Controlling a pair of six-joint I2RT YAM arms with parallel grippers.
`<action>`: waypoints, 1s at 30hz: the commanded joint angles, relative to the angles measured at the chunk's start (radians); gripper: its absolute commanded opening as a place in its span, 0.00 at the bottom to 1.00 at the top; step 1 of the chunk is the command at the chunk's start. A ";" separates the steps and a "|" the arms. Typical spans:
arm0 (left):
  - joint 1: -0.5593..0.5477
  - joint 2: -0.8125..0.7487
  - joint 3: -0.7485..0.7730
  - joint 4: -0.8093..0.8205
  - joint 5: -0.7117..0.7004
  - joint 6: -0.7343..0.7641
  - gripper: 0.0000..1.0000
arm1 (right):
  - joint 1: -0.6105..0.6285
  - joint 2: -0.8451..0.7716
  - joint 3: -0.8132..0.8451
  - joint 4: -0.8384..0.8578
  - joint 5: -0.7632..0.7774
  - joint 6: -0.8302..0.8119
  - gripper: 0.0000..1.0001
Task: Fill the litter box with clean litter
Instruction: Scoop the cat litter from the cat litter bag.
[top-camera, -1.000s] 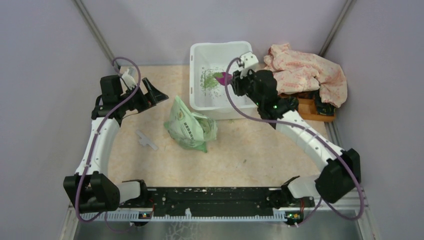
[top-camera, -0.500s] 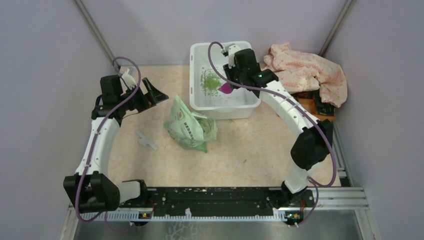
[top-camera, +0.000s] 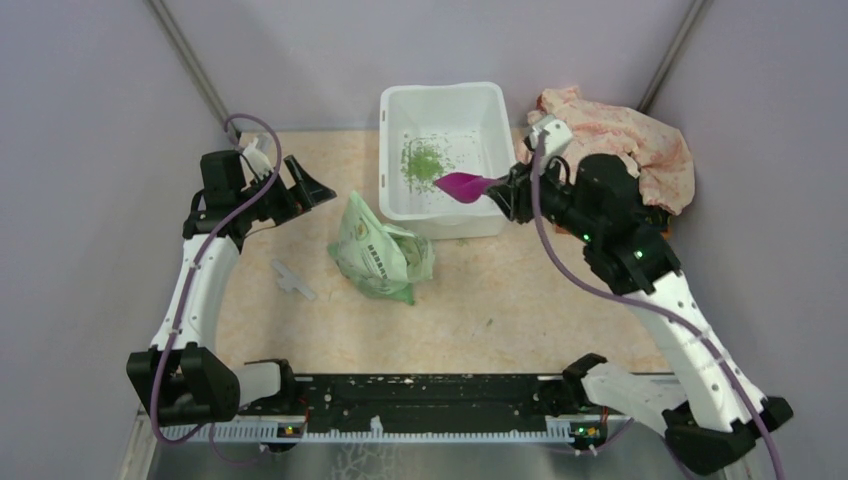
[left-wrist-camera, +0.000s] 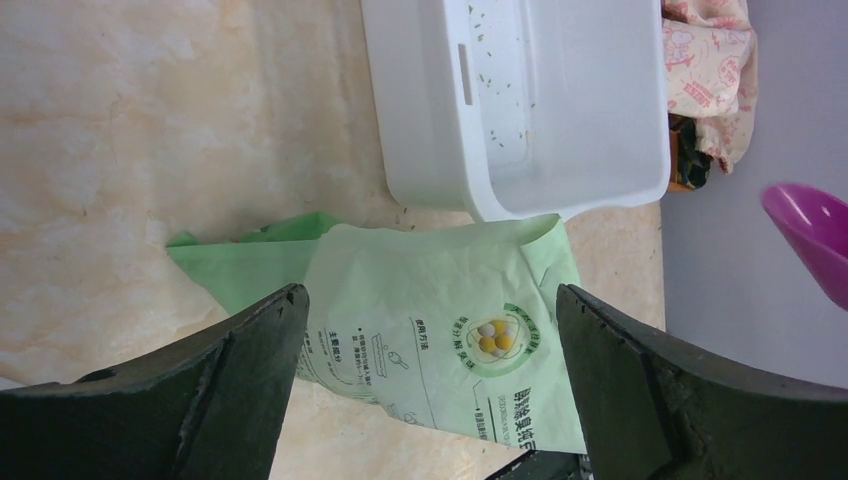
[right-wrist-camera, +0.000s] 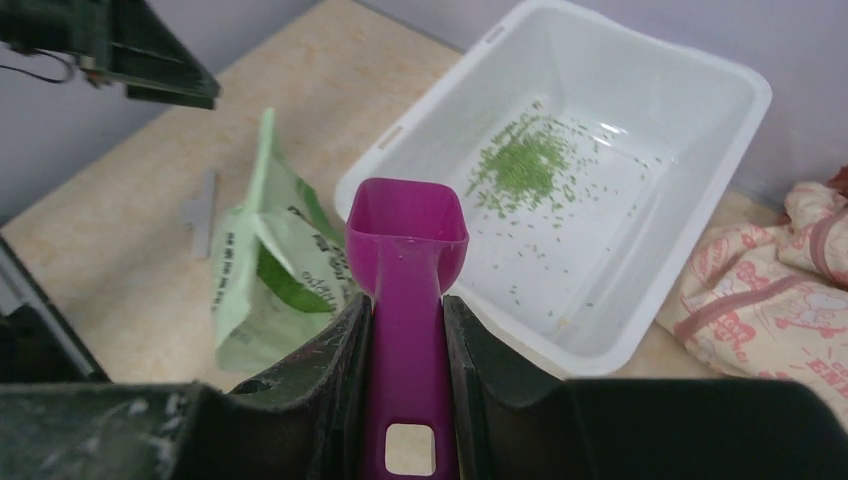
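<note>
The right gripper (right-wrist-camera: 405, 325) is clamping the handle of a magenta scoop (right-wrist-camera: 407, 235), apparently empty, over the near right part of the litter box (right-wrist-camera: 745, 95). Only a thin pile of clean litter (right-wrist-camera: 520, 165) is lying inside, so most of the filling is remaining. The left gripper (left-wrist-camera: 425, 305) is hanging with jaws wide apart above the green bag (top-camera: 378, 250), whose contents are hiding from view.
</note>
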 joint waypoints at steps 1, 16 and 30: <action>-0.002 -0.009 0.038 -0.016 -0.040 0.032 0.98 | 0.011 -0.090 -0.022 -0.051 -0.200 0.054 0.00; 0.004 -0.034 0.072 -0.003 -0.058 -0.007 0.98 | 0.231 -0.074 -0.036 -0.200 -0.063 -0.021 0.00; -0.175 -0.207 -0.068 0.334 0.323 -0.003 0.99 | 0.274 0.069 -0.016 -0.102 0.029 -0.050 0.00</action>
